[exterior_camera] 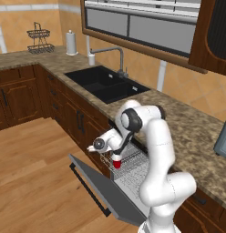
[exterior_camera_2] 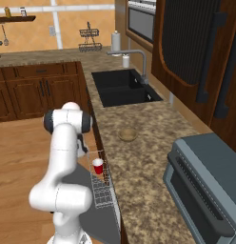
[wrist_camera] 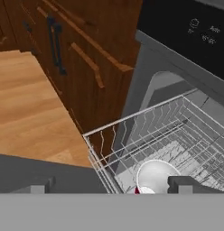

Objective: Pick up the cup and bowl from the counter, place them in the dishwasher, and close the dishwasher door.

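Spread wide and holding nothing, the two-finger gripper point(wrist_camera: 109, 185) hangs just above a red plastic party cup point(exterior_camera_2: 97, 166) standing upright in the white wire rack point(exterior_camera: 128, 164) beneath it.

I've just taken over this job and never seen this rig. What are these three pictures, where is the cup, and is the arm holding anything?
The machine is a white robot arm on a driving base. Two pictures look over it from behind, left and right; the third looks along its gripper, whose jaws stand open, holding nothing. The red cup stands upright in the white wire rack of the open dishwasher, door dropped down. The tan bowl sits on the counter, between the sink and the grey toaster oven.
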Controlling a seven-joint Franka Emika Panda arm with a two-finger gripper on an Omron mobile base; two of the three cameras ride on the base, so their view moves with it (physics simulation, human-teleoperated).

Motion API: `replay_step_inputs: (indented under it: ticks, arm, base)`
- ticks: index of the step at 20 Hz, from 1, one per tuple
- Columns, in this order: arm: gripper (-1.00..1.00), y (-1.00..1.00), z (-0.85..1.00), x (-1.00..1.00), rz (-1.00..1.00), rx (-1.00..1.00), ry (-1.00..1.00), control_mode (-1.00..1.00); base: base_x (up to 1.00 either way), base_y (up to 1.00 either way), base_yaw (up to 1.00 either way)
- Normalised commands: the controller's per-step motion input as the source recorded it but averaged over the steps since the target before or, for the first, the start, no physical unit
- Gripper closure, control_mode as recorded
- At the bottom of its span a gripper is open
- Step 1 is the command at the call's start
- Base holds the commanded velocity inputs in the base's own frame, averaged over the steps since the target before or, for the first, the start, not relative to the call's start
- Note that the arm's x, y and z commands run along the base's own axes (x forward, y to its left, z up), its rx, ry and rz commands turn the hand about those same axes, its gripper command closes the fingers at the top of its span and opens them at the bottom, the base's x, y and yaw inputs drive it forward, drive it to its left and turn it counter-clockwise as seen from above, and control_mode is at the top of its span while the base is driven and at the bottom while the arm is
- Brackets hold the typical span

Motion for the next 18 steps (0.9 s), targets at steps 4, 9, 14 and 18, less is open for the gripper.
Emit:
replay_step_inputs:
  ticks: [4, 9, 14, 18]
  arm:
    - [-1.00, 0.34, 1.00, -0.73, 0.00, 0.00, -0.34, -1.00]
    - [-1.00, 0.09, 1.00, -0.96, -0.11, 0.00, -0.64, -1.00]
    - [-1.00, -0.03, 1.00, -0.94, -0.12, 0.00, -0.69, -1.00]
    - [-1.00, -0.68, 0.97, -0.99, -0.13, 0.15, -0.31, -1.00]
  base:
    - [0.00, 0.00, 0.00]
    - [0.00, 0.00, 0.00]
    - [0.00, 0.00, 0.00]
    - [0.00, 0.00, 0.00]
